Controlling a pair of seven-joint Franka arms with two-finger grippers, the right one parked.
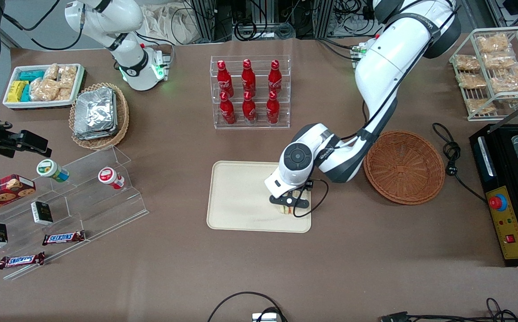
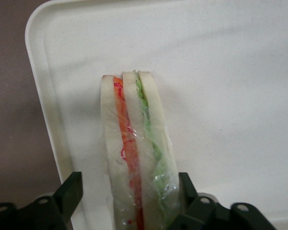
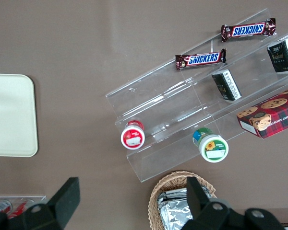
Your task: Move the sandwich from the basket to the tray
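Observation:
The sandwich [image 2: 134,143], a wrapped wedge of white bread with orange, red and green layers, stands on its edge on the cream tray [image 2: 230,72], close to the tray's rim. My left gripper [image 2: 129,181] is open around it: one finger touches the green side, and the other stands apart with bare tray showing in between. In the front view the gripper [image 1: 288,206] is low over the tray [image 1: 241,197], near the middle of the edge toward the working arm's end. The sandwich [image 1: 289,210] barely peeks out beneath it. The reddish-brown basket [image 1: 404,166] stands beside the tray and is empty.
A clear rack of red bottles [image 1: 250,91] stands farther from the camera than the tray. A black cable [image 1: 453,154] and a black machine [image 1: 509,197] lie toward the working arm's end. A clear stepped shelf with snacks [image 1: 75,197] and a tan basket of foil packs [image 1: 99,114] lie toward the parked arm's end.

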